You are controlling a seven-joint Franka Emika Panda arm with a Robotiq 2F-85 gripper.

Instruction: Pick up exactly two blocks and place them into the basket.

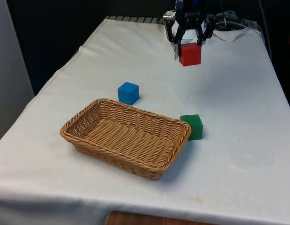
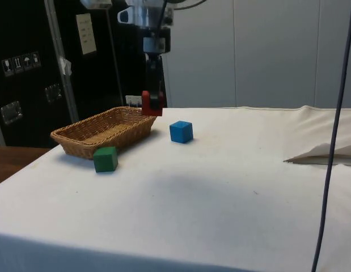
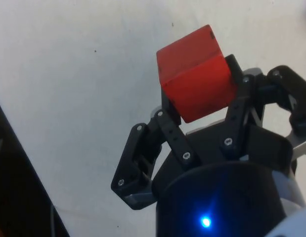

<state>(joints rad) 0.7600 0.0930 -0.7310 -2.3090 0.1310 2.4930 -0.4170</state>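
Above the white cloth [image 1: 135,56], black fingers [image 3: 168,129] clamp a smooth red cube [image 1: 189,54].

Red block [image 3: 196,74] in gripper [image 3: 199,106]

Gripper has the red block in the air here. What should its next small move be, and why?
Probably carry it toward the basket before lowering. The gripper holds the red block clear of the cloth near the table's far end, and the basket looks empty, with the blue block and green block on the cloth beside it.
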